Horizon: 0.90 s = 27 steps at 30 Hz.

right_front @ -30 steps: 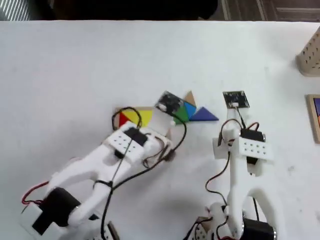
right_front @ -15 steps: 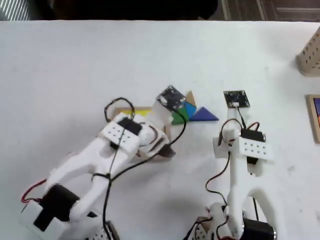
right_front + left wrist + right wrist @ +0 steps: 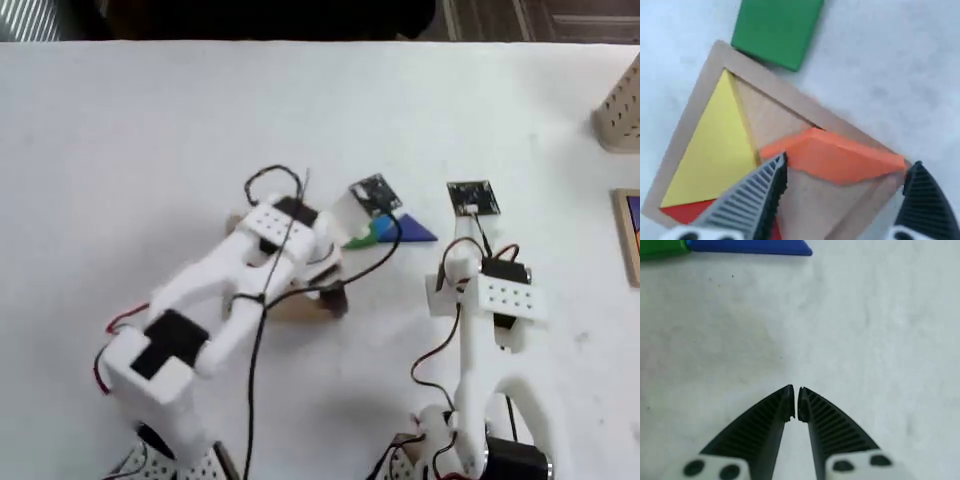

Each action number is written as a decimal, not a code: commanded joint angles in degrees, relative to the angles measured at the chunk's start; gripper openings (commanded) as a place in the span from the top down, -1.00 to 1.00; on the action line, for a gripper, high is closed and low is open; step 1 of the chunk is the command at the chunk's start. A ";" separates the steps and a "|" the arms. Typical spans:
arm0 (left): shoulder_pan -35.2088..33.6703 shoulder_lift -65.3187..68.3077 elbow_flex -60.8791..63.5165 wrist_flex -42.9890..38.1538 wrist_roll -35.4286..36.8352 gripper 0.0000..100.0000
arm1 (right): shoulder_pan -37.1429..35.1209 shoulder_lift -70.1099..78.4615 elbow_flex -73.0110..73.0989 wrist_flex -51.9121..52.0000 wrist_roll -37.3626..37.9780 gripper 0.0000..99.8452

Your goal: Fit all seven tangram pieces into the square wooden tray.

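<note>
The square wooden tray (image 3: 700, 95) holds a yellow triangle (image 3: 715, 155) and a red piece (image 3: 685, 212). My left gripper (image 3: 849, 162) is shut on an orange piece (image 3: 840, 155), a finger at each end, holding it tilted over the tray's bare floor with one end above the rim. A green piece (image 3: 777, 30) lies just outside the tray. From above, the left arm covers most of the tray (image 3: 290, 305); the green piece (image 3: 362, 238) and a blue triangle (image 3: 415, 230) lie to its right. My right gripper (image 3: 795, 402) is shut and holds nothing, low over bare table short of the blue triangle (image 3: 750, 246).
A wooden pegboard block (image 3: 620, 115) stands at the far right edge. A second wooden frame (image 3: 628, 235) lies below it at the same edge. The right arm (image 3: 485, 290) stands to the right of the loose pieces.
The left arm has swung right and away from its base, and now covers the yellow and red pieces seen from above. Its wrist camera hides the pieces beside the green one. The right arm kept still.
</note>
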 commanded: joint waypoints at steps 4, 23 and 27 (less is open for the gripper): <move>-0.31 2.07 -5.63 0.53 -0.97 0.27 | -0.57 -1.19 -0.18 -0.66 0.53 0.96; -2.95 1.89 -4.13 -0.26 6.86 0.28 | -0.57 -1.19 -0.18 -0.66 1.67 0.96; -4.97 1.80 -2.55 -0.26 6.59 0.28 | -0.57 -1.19 -0.18 -0.57 1.76 0.96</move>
